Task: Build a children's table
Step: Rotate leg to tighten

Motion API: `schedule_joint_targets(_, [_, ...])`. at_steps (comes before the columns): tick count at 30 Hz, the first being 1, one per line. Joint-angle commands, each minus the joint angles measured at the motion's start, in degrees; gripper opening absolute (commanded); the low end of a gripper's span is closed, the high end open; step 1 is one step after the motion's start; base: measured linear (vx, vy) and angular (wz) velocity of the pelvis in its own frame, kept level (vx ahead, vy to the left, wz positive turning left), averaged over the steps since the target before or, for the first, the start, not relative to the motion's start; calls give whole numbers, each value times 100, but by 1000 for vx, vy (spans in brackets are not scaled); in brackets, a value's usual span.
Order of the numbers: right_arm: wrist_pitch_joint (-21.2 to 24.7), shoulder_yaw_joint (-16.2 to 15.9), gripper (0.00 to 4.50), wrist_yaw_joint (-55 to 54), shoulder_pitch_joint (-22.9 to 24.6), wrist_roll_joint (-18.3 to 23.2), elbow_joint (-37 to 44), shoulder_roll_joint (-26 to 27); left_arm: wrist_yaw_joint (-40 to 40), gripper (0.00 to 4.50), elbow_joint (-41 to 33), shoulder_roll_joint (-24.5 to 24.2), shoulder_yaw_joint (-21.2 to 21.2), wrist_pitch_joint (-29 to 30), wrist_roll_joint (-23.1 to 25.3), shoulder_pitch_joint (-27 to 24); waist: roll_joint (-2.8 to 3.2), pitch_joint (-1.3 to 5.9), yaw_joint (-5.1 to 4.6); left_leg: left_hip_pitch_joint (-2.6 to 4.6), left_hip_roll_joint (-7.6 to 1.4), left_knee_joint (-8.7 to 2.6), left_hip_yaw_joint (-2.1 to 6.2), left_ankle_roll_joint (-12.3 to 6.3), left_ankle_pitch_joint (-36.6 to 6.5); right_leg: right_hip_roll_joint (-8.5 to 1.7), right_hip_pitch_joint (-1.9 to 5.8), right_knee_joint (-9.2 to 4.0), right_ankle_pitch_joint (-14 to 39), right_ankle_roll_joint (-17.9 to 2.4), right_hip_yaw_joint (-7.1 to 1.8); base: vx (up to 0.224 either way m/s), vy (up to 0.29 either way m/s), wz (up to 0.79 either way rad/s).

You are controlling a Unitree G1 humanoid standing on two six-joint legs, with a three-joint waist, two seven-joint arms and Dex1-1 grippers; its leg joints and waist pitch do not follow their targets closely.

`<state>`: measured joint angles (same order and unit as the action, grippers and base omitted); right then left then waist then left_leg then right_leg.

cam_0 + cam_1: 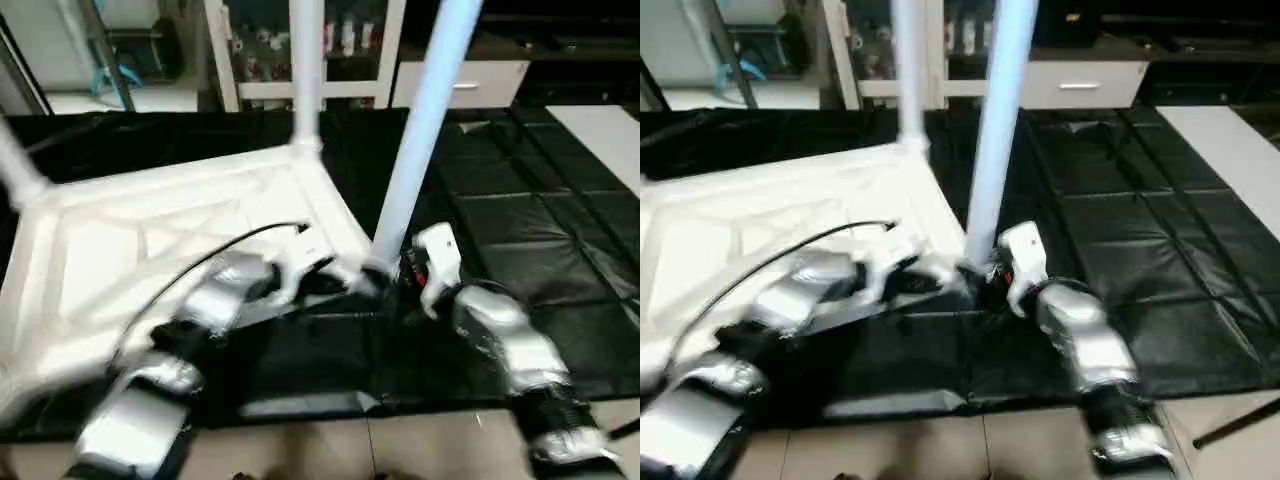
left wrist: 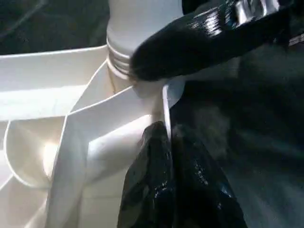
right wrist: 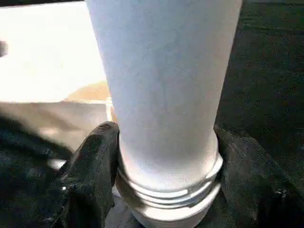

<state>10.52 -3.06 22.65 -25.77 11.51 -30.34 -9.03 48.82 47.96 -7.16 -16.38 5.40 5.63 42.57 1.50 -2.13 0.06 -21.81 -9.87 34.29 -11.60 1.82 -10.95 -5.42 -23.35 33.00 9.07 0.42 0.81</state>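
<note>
Right pincer (image 3: 166,190) — around leg (image 3: 164,85)

A black sheet covers the surface (image 1: 530,230), creased into squares on the right and glossy in the light. The white top (image 1: 150,240) lies on it upside down, ribbed X-braced underside up, over the left half. Past the near edge is a pale tiled floor (image 1: 940,450); the far right corner shows bare white.
</note>
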Motion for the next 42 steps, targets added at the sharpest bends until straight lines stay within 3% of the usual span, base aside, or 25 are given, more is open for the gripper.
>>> schedule_joint_targets(1, [-78,270,268,-1101,-310,-190,-641,219,-559,0,484,385,-145,126,90,-24,-38,316,-19,132,-241,-512,158,111,-2034,-225,140,-412,1928,-1163,-72,0,0,0])
schedule_joint_targets(3, [-171,270,268,-1499,-479,-308,-921,363,-924,0,664,519,-106,213,145,79,-33,301,-33,139,-238,-519,160,141,-2094,-220,124,-434,2002,-1132,-70,0,0,0])
schedule_joint_targets(5, [-456,271,268,-2402,-965,-559,-1652,737,-1810,0,1136,812,-8,300,294,341,19,323,-80,142,-227,-504,169,202,-2098,-221,112,-420,1921,-1153,-72,0,0,0])
schedule_joint_targets(7, [-654,214,268,-2608,-1133,-665,-1840,857,-2039,0,1294,879,24,245,345,413,25,337,-70,121,-216,-491,155,74,-1981,-220,143,-423,1566,-1201,-66,0,0,0])
schedule_joint_targets(10, [-1005,257,268,-2392,-1299,-594,-1850,991,-2023,0,1350,880,94,88,325,468,-48,351,-39,87,-213,-474,141,-167,-1810,-228,185,-402,1380,-1243,-57,0,0,0])
schedule_joint_targets(13, [-1165,271,268,-1827,-1239,-446,-1633,996,-1723,0,1224,744,113,-78,285,425,-39,351,2,87,-233,-477,138,-311,-1689,-233,195,-399,1388,-1256,-50,0,0,0])
schedule_joint_targets(14, [-1292,271,324,-1705,-1183,-429,-1531,962,-1556,0,1199,664,96,-233,283,397,-41,355,1,73,-236,-475,141,-323,-1636,-238,207,-385,1338,-1265,-50,0,0,0])
schedule_joint_targets(17, [-1381,282,347,-1590,-1133,-390,-1441,933,-1390,0,1178,593,76,-387,280,367,-58,352,7,58,-244,-470,133,-406,-1444,-237,214,-360,1128,-1345,-48,0,0,0])
schedule_joint_targets(19, [-1195,241,359,-1268,-908,-314,-986,675,-680,0,867,337,-21,-601,186,176,-92,340,30,63,-252,-474,134,-458,-1436,-247,240,-376,1271,-1311,-44,0,0,0])
schedule_joint_targets(20, [-1051,230,379,-1021,-765,-255,-703,497,-226,0,675,171,-100,-757,137,49,-75,335,33,49,-254,-476,129,-484,-1410,-253,229,-368,1279,-1298,-55,0,0,0])
schedule_joint_targets(22, [-625,236,384,-316,-469,-27,-105,101,721,0,241,-139,-274,-997,-7,-223,-26,322,88,93,-279,-491,125,-548,-1419,-237,218,-374,1333,-1264,-73,0,0,0])
schedule_joint_targets(24, [-324,218,402,233,-291,137,241,-151,1179,0,20,-275,-343,-947,-96,-345,-24,329,116,111,-291,-485,103,-522,-1494,-226,191,-367,1250,-1311,-82,0,0,0])
schedule_joint_targets(25, [-168,125,416,630,-161,226,478,-354,1381,0,-81,-344,-389,-890,-126,-391,-24,336,161,92,-306,-503,130,-485,-1405,-238,235,-336,1162,-1310,-72,0,0,0])
schedule_joint_targets(28, [458,-603,436,2542,549,494,1501,-1536,2377,0,-694,-639,-559,-513,-460,-597,-16,340,238,153,-345,-493,112,-453,-1241,-216,227,-271,659,-1446,-73,0,0,0])
schedule_joint_targets(29, [547,-765,444,2915,719,521,1712,-1813,2541,0,-835,-695,-591,-420,-509,-641,-22,327,256,138,-338,-493,107,-464,-1198,-204,238,-274,595,-1453,-69,0,0,0])
schedule_joint_targets(30, [547,-765,444,2915,719,521,1712,-1813,2541,0,-835,-695,-591,-420,-509,-641,33,326,321,166,-357,-485,90,-472,-1186,-211,231,-272,523,-1484,-70,0,0,0])
schedule_joint_targets(31, [698,-868,444,3169,862,560,1930,-2039,2625,0,-925,-732,-618,-455,-495,-669,8,321,314,118,-340,-489,79,-473,-1243,-226,236,-275,586,-1521,-70,0,0,0])
schedule_joint_targets(33, [716,-921,444,3258,898,534,1974,-2113,2631,0,-919,-722,-612,-479,-485,-655,-20,317,325,122,-334,-485,75,-416,-1369,-244,222,-309,906,-1480,-76,0,0,0])
schedule_joint_targets(36, [852,-1022,444,3471,960,485,2136,-2198,2693,0,-907,-716,-578,-545,-461,-630,51,291,309,148,-336,-522,99,-185,-1789,-251,180,-371,1598,-1321,-90,0,0,0])
schedule_joint_targets(37, [868,-1046,444,3469,960,467,2160,-2218,2701,0,-922,-720,-582,-531,-461,-633,17,292,293,162,-333,-527,101,-114,-1902,-244,169,-393,1720,-1264,-94,0,0,0])
schedule_joint_targets(38, [881,-1065,444,3468,961,453,2179,-2234,2707,0,-934,-724,-584,-520,-461,-635,57,291,298,169,-335,-534,111,-75,-1922,-247,162,-393,1736,-1251,-99,0,0,0])
schedule_joint_targets(42, [904,-1021,444,3344,891,424,2145,-2161,2625,0,-963,-709,-621,-456,-442,-614,31,306,291,143,-325,-531,116,-65,-1772,-238,178,-370,1449,-1253,-97,0,0,0])
